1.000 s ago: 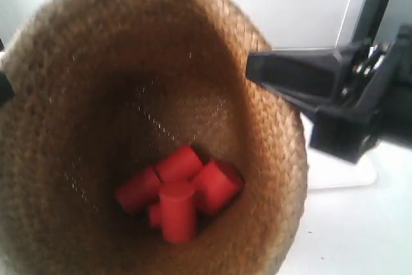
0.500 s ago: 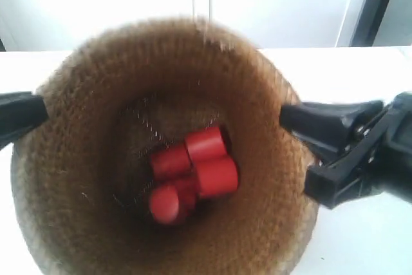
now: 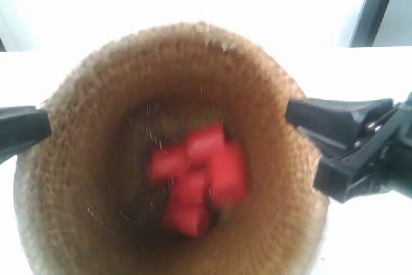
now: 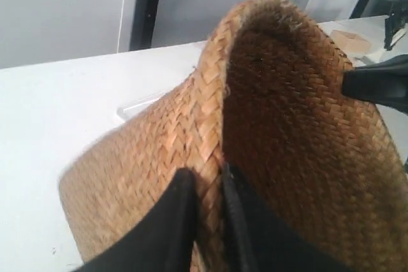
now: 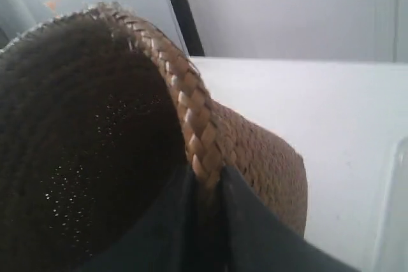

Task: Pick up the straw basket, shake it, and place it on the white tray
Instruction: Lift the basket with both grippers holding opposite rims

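Pretty sure the basket (image 3: 77,159) is light but a bit floppy, so opposite sides of the thick rim are the spot to grab. It hangs between the left gripper (image 4: 205,179) and right gripper (image 5: 203,179), each pinching the rim. Brown braided straw, dark inside, blurry red pieces (image 3: 196,178) at the bottom.

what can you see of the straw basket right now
The straw basket is round, brown, woven of braided straw, with a thick rim and darker inside. The left end effector and right end effector each pinch its rim wall on opposite sides. Blurred red pieces lie in its bottom. The exterior view looks straight into its open mouth.
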{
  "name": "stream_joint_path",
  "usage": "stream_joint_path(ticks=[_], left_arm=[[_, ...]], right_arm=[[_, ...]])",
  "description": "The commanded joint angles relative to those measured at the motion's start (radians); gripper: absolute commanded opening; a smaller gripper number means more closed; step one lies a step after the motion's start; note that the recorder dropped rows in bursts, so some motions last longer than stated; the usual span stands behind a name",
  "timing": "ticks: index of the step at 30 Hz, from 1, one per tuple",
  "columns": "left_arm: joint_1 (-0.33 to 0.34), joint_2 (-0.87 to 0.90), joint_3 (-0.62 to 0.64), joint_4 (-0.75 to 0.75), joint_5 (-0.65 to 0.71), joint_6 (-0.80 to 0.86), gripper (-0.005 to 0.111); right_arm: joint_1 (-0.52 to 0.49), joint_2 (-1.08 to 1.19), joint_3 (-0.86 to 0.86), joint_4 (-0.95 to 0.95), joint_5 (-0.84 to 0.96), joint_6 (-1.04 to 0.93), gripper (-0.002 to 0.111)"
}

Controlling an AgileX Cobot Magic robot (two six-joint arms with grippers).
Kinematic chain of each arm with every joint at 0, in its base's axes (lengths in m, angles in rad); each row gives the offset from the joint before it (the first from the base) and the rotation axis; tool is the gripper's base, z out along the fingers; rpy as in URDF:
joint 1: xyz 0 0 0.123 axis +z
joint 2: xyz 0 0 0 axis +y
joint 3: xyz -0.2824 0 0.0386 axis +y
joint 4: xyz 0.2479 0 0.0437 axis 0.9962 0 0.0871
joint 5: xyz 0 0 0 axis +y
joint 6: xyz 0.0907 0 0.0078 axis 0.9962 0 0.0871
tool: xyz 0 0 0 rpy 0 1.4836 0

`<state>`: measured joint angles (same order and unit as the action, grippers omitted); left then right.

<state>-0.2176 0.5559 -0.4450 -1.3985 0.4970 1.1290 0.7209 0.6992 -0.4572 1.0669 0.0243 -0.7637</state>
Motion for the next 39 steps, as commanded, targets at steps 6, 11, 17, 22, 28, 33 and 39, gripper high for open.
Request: stream_joint_path(ticks=[6,11,17,22,28,33,39], left_arm=[[-0.005,-0.009,-0.307,0.167,0.173,-0.223,0.0],[-0.005,-0.009,-0.043,0.072,0.03,-0.133,0.0],[-0.005,-0.009,-0.231,-0.016,0.155,-0.062,0.0],[-0.005,-0.007,-0.185,0.169,0.14,-0.199,0.0],[-0.005,0.01,-0.095,0.002,0.058,-0.052,0.0],[-0.005,-0.008,-0.35,0.19,0.194,-0.239,0.0],[-0.005,0.002,-0.101,0.226,0.079,-0.27,0.0]], right_arm=[[0.006,-0.05,-0.32,-0.26,0.241,0.213,0.0],[0.006,0.033,-0.066,-0.383,0.035,0.386,0.0],[0.006,-0.016,-0.299,-0.435,0.242,0.348,0.0],[0.006,-0.037,-0.224,-0.64,0.262,0.609,0.0],[0.006,-0.009,-0.165,-0.663,0.13,0.625,0.0],[0.006,-0.062,-0.448,-0.792,0.413,0.692,0.0],[0.006,-0.033,-0.132,-0.944,0.179,0.907,0.0]])
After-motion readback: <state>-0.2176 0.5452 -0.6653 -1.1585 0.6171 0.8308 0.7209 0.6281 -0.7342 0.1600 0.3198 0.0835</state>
